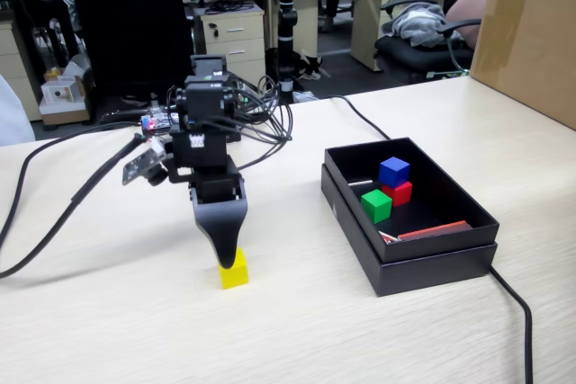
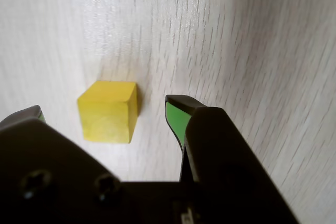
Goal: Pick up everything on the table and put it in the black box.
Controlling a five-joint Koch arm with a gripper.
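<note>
Fixed view: the Koch arm stands on the light wood-grain table (image 1: 108, 312), its black gripper (image 1: 229, 256) pointing straight down over the yellow cube (image 1: 234, 272), whose upper part is partly hidden behind the gripper tip. The cube rests on the tabletop, well apart from the black box (image 1: 423, 263), which lies to the right in this view. Inside the box sit three cubes close together: the blue cube (image 1: 393, 171) resting on top of the red cube (image 1: 400, 192), and the green cube (image 1: 376, 205) to the front left, beside the red one. A flat red strip (image 1: 436, 229) lies along the box's near inner wall. A black cable (image 1: 513, 303) runs across the table past the box's right corner. A brown carton (image 1: 531, 33) stands at the table's far right edge.

Wrist view: the gripper (image 2: 102, 108) has its fingers apart, one green-lined tip on each side of the yellow cube (image 2: 107, 113). The right fingertip (image 2: 176, 114) stands just beside the cube with a narrow strip of table (image 2: 236, 35) between them; the left tip barely shows at the frame's lower left. The cube sits flat on the table, not clamped.
</note>
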